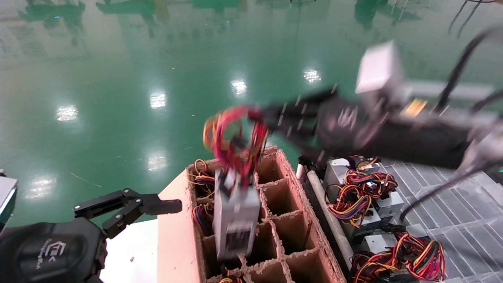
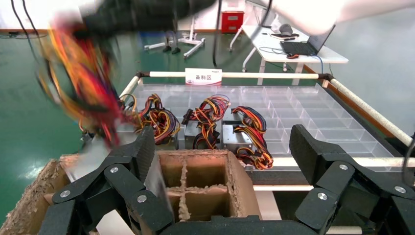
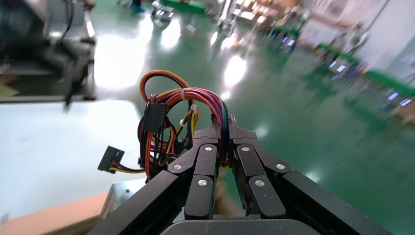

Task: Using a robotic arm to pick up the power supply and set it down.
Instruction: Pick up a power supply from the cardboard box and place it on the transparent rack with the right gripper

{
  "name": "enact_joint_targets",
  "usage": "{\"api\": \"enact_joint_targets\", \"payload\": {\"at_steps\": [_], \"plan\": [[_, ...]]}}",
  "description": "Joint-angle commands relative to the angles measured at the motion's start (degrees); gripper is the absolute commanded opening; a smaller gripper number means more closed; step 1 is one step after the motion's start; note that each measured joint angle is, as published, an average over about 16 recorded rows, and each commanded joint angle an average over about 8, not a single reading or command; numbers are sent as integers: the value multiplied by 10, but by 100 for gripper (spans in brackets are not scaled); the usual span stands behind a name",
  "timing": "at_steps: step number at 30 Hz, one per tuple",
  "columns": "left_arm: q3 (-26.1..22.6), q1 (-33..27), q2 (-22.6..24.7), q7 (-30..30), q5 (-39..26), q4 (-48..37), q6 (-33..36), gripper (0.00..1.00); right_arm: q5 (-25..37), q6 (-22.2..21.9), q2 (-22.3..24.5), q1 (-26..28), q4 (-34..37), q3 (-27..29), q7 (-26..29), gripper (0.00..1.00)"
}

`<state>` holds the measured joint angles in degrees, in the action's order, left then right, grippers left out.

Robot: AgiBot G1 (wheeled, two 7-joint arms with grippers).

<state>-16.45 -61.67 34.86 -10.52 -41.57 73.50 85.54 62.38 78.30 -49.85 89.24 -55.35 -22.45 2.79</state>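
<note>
The power supply (image 1: pixel 235 216), a silver-grey box, hangs upright over the cardboard divider box (image 1: pixel 302 232), its lower end at the cells' rim. Its looped, mostly red wire bundle (image 1: pixel 234 137) rises to my right gripper (image 1: pixel 255 116), which is shut on the wires; the arm reaches in from the right. In the right wrist view the right gripper (image 3: pixel 224 129) pinches the bundle (image 3: pixel 181 105) between its tips. My left gripper (image 1: pixel 129 204) is parked low at the left, open and holding nothing. The left wrist view shows the left gripper (image 2: pixel 225 156) wide open and the blurred bundle (image 2: pixel 88 83).
A clear compartment tray (image 1: pixel 452 220) at the right holds several similar grey supplies with yellow, black and red wires (image 1: pixel 361 196). Wires also lie in the divider box's left cells (image 1: pixel 202 181). A white table surface (image 1: pixel 129 251) lies left of the box. Green floor lies beyond.
</note>
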Motion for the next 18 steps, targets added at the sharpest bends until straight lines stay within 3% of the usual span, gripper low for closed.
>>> {"api": "enact_joint_targets", "payload": {"at_steps": [1, 10, 18], "plan": [[0, 0, 0, 0, 0, 0, 0, 100, -8, 4, 9, 26, 4, 11, 3, 0], [0, 0, 0, 0, 0, 0, 0, 100, 82, 37, 11, 204, 171, -20, -51, 0], [-1, 0, 0, 0, 0, 0, 0, 100, 207, -40, 2, 337, 314, -66, -128, 0]]}}
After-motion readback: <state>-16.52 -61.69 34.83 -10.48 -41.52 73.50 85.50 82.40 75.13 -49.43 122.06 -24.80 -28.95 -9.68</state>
